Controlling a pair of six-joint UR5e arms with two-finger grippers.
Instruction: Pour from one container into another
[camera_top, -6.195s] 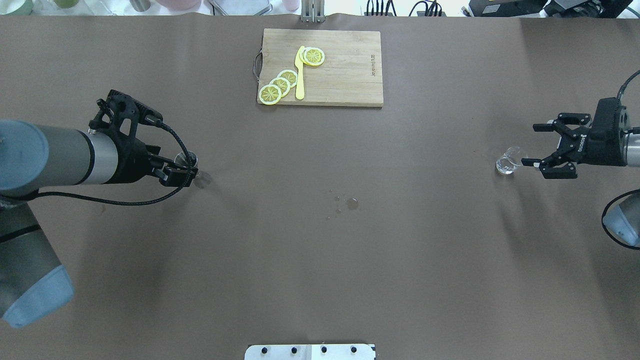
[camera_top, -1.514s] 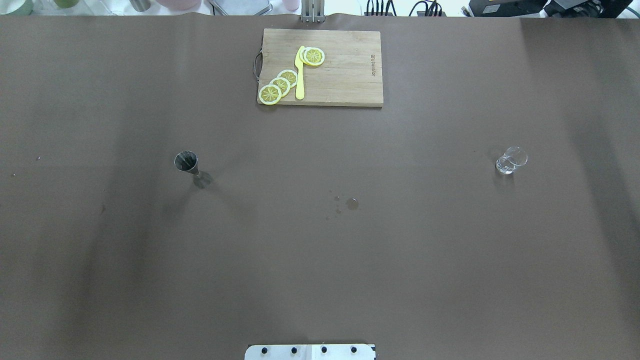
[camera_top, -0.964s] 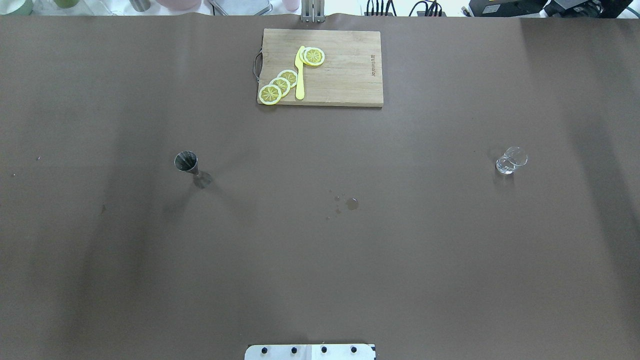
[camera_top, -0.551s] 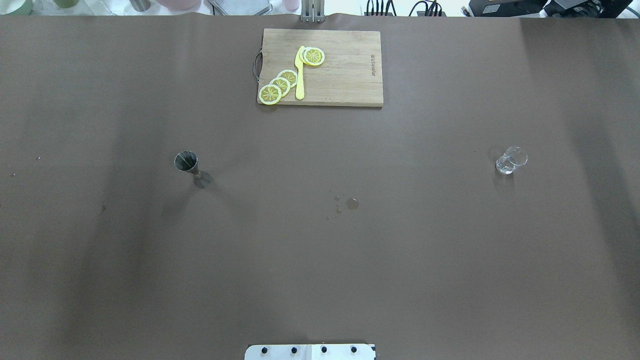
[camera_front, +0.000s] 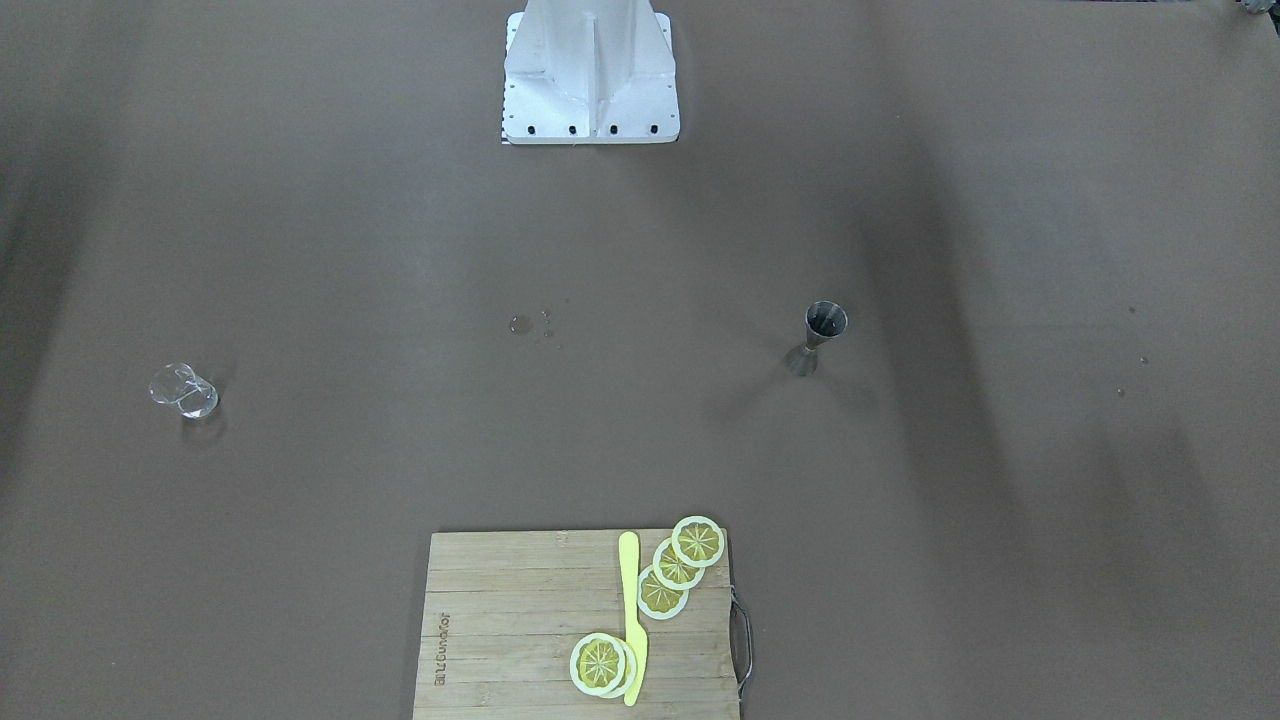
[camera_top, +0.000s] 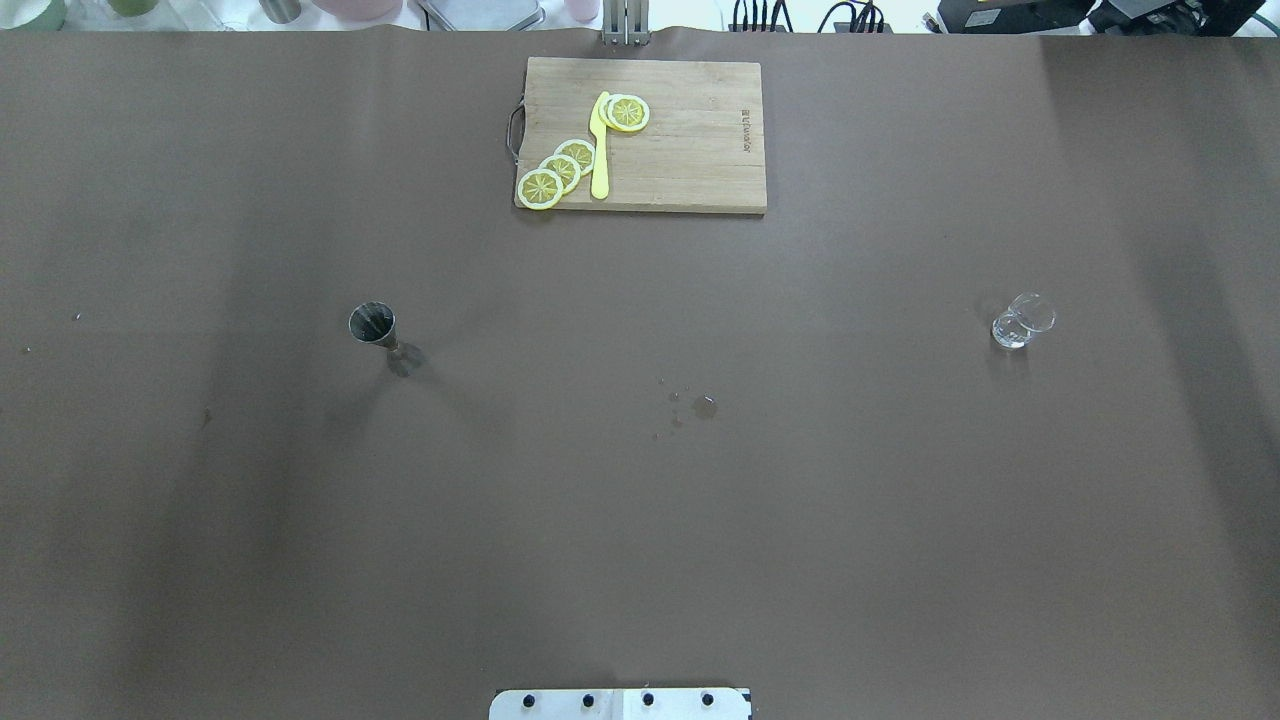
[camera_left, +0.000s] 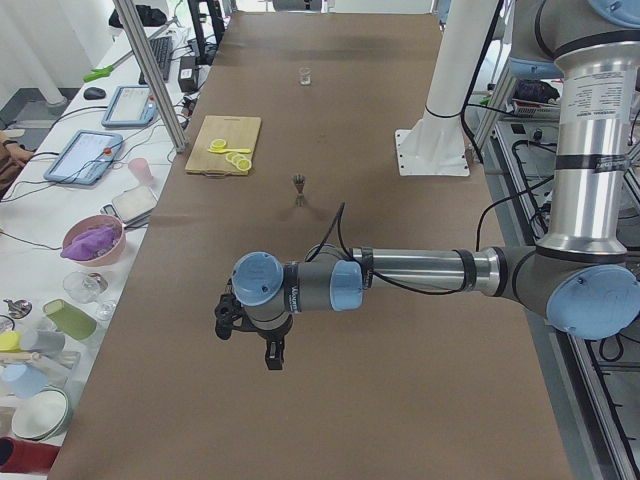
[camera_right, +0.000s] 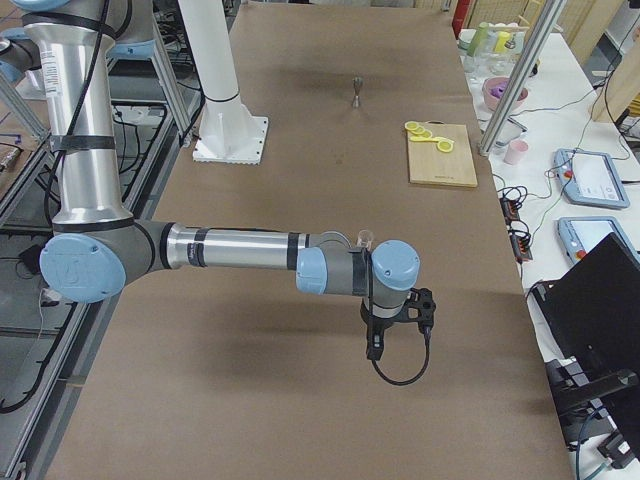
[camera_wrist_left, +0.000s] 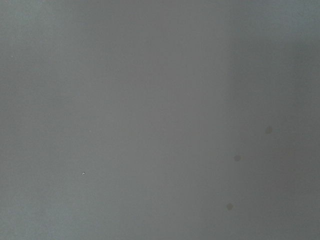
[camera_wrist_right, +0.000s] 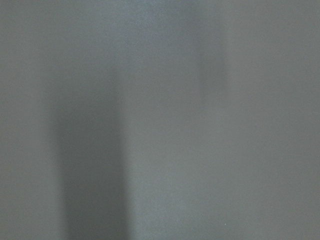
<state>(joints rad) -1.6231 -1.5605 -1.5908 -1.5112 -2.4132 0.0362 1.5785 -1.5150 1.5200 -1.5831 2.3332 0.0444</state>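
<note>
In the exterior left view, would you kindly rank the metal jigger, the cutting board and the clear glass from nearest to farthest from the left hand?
1. Metal jigger, mid-table, just beyond the left hand.
2. Cutting board, farther along, by the operators' edge.
3. Clear glass, at the table's far end.

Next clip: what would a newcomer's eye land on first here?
The bright lemon slices and yellow knife on the cutting board at the far edge of the table stand out first. Then the metal jigger on the robot's left and the clear glass on its right, far apart, with a few drops between them.
</note>
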